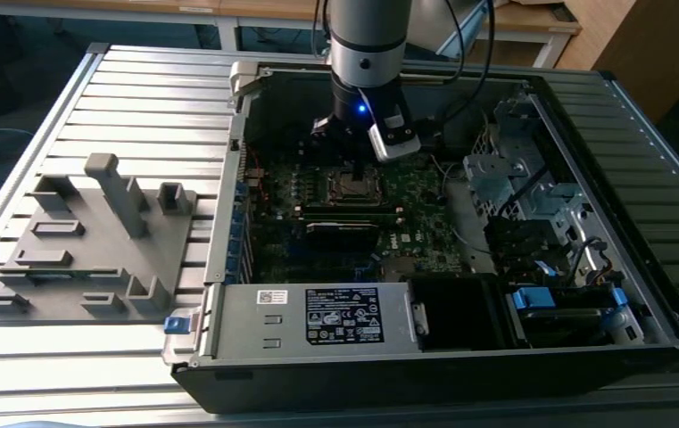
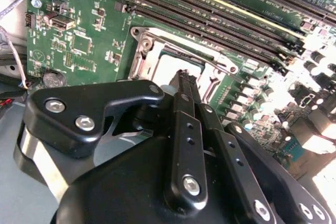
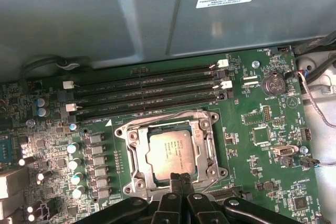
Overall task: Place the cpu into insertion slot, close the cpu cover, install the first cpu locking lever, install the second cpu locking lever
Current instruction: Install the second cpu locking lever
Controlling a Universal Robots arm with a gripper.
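Black metal gripper (image 3: 181, 179), fingers pinched together empty, hovers over the shiny silver square cpu cover (image 3: 169, 150), closed over the dull grey cpu (image 3: 170, 152).

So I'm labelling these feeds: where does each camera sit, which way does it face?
Exterior view: high off the arm, looking down into the open computer case; the arm shows.
First wrist view: on the arm, facing the cpu under its cover; gripper tips meet.
Second wrist view: on the arm, looking along the gripper.
Both wrist views share cpu socket and gripper.
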